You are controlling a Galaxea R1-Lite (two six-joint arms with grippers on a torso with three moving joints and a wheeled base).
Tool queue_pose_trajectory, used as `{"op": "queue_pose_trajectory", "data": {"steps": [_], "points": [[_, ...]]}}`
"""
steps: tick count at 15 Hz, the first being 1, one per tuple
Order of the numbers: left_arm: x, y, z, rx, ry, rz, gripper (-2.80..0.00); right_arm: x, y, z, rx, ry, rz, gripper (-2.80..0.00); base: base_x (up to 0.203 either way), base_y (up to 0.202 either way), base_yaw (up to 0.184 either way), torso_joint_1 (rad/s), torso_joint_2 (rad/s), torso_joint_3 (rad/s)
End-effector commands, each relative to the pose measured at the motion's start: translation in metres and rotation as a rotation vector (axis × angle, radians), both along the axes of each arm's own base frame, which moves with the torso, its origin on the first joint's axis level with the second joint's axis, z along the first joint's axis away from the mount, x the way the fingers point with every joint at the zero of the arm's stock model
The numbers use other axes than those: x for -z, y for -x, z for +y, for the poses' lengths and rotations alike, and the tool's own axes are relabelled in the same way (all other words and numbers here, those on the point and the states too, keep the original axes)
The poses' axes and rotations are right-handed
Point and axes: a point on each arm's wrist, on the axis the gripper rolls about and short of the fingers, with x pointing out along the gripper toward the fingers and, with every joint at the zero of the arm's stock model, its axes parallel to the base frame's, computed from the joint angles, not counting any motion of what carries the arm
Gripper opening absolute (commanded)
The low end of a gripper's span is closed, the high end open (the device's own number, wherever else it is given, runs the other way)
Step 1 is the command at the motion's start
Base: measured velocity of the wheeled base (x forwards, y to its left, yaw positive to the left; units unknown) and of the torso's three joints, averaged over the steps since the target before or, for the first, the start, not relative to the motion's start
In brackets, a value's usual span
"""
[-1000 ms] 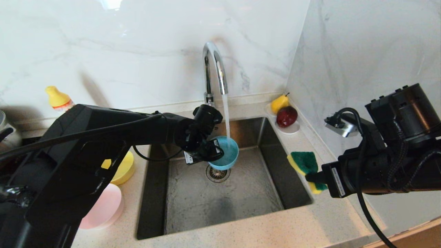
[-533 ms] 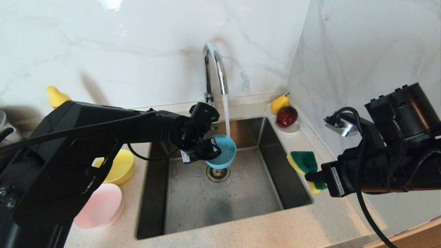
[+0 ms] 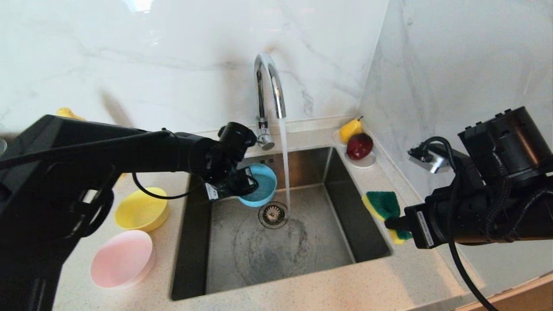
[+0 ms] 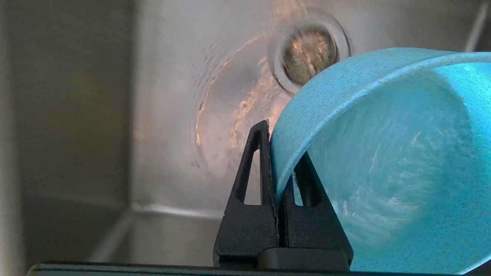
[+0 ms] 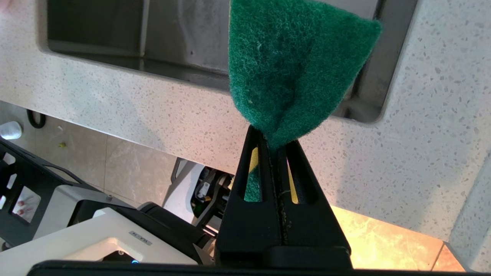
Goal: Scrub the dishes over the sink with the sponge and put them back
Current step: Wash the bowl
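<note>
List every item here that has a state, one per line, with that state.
Faucet: running, stream falling beside the drain.
Blue bowl: tilted over the sink, rim pinched by the left gripper, clear of the stream.
Sponge: squeezed in the shut right gripper at the sink's right edge.
Yellow bowl: upright on the counter.
Pink bowl: upright on the counter.

The head camera looks down from high up at the whole sink (image 3: 276, 242). Both wrist cameras sit very close behind their fingers, each seeing part of that sink.
</note>
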Motion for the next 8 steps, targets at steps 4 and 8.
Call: {"op": "queue_pose_trajectory", "data": {"steps": [4,8], "points": [[-0.095,0.035,0.056,-0.069,0.027,-0.215,-2.80,0.001,0.001,-0.001,0.005,-0.002,0.007,-2.80,0.000,0.000,0.000,0.000,0.00,0.000],[-0.132,0.062,0.086,-0.097,-0.008,-0.352,-2.80,0.000,0.002,-0.002,0.006,-0.005,0.007,-2.80,0.000,0.000,0.000,0.000,0.00,0.000]]}}
